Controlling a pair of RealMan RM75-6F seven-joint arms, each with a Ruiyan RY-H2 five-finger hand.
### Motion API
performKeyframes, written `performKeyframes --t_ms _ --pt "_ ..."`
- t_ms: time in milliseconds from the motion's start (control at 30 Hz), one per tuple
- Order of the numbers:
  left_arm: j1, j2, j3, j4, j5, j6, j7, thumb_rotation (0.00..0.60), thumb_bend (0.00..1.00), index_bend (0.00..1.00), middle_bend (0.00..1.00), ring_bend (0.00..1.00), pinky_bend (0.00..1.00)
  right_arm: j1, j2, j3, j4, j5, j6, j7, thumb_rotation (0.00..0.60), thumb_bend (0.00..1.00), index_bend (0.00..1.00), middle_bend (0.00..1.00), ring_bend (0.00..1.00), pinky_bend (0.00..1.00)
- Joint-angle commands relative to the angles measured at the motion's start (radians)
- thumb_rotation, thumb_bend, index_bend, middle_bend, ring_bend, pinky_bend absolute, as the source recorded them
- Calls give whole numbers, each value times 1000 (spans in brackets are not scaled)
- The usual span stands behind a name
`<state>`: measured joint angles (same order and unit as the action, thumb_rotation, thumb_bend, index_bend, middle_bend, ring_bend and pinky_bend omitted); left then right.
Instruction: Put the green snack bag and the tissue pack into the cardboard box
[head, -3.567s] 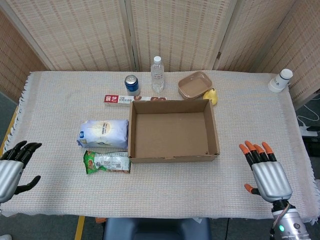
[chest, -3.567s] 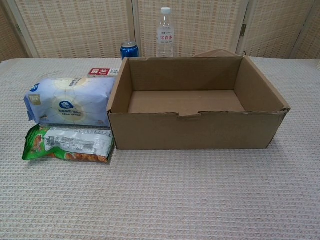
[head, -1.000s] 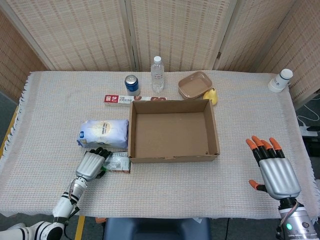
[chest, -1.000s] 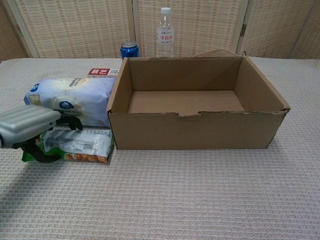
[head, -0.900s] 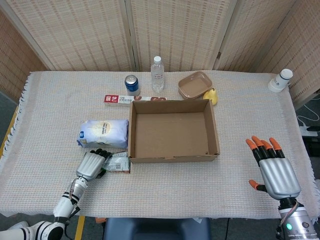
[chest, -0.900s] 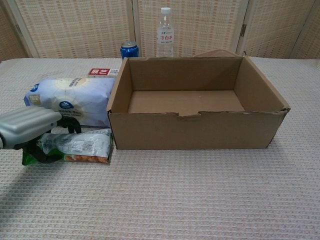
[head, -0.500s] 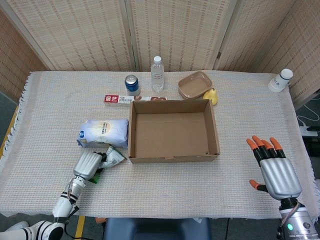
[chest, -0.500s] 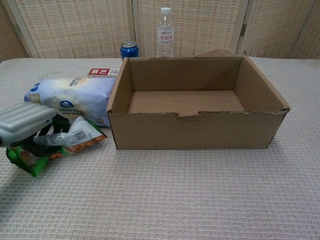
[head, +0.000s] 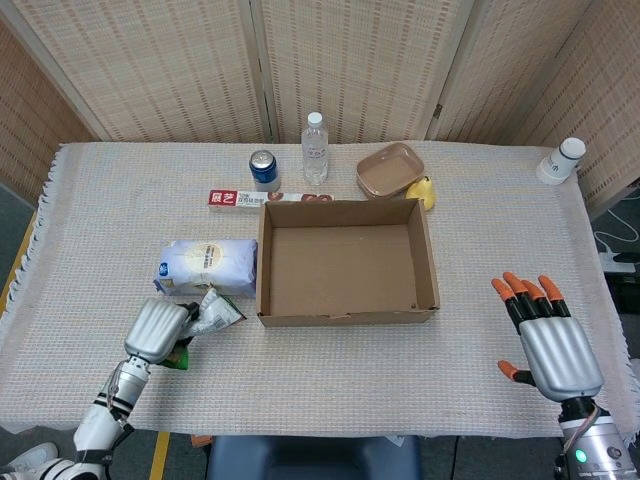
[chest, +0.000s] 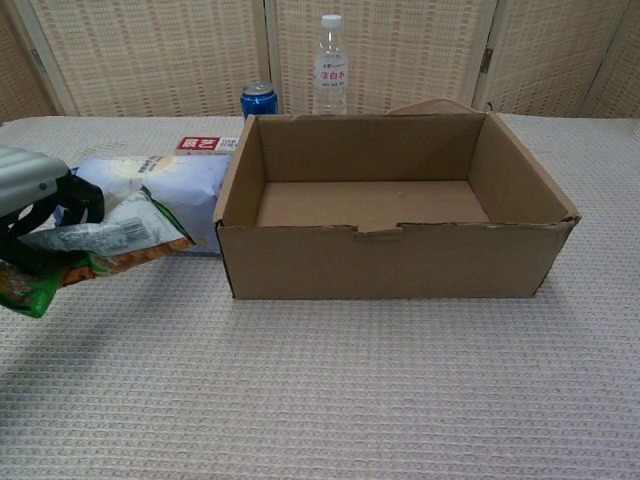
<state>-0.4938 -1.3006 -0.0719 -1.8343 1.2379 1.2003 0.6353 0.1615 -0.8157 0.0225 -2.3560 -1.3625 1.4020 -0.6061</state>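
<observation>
I judge I'm on the first half of the job: my left hand (head: 157, 328) grips the green snack bag (chest: 85, 248) by its middle, fingers curled around it, and the bag is off the table, drooping near the front-left part of the cloth, just left of the cardboard box (head: 345, 262). In the chest view the bag hangs tilted, one end pointing toward the box's left wall. The next move, as I see it, calls for carrying it up and rightward over that wall, high enough that the dangling end clears the rim, then letting go above the bare box floor. The tissue pack (head: 207, 267) lies on the table against the box's left side, just behind the bag, not yet touched, so it comes afterward. My right hand (head: 545, 343) sits near the front-right corner of the table, well apart from the box, fingers spread and holding nothing.
</observation>
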Motion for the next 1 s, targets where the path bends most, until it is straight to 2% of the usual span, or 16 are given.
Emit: performKeyframes --t_ms 33,133,233,300,433,533,733,1000 --pt "-27 123 -58 -193 -49 27 110 600 464 784 878 754 842 1 -1 0 0 2 -2 -1 600 16 77 42 0 0" --pt "-84 157 -123 -277 -94 15 172 600 465 786 880 756 844 3 -2 1 0 9 -3 -3 600 15 77 42 0 0" --pt "-165 158 -192 -308 -166 -10 240 600 466 787 880 757 845 5 -1 4 0 18 -3 -3 600 16 77 42 0 0" --pt "-228 138 -234 -299 -227 -28 281 600 466 787 881 757 846 6 1 6 0 23 -3 -1 600 16 77 42 0 0" --pt "-342 68 -281 -234 -340 -53 347 600 468 787 882 759 847 6 7 11 0 28 1 8 600 16 77 42 0 0" --pt "-422 -2 -293 -175 -426 -62 388 600 469 787 882 758 846 7 12 15 0 34 4 14 600 16 77 42 0 0" --pt "-560 -161 -301 -12 -518 -71 424 600 472 787 882 758 846 11 15 18 0 43 0 17 600 16 77 42 0 0" --pt "-644 -350 -294 233 -499 -64 328 600 471 781 876 753 837 12 25 20 0 54 0 31 600 16 77 42 0 0"
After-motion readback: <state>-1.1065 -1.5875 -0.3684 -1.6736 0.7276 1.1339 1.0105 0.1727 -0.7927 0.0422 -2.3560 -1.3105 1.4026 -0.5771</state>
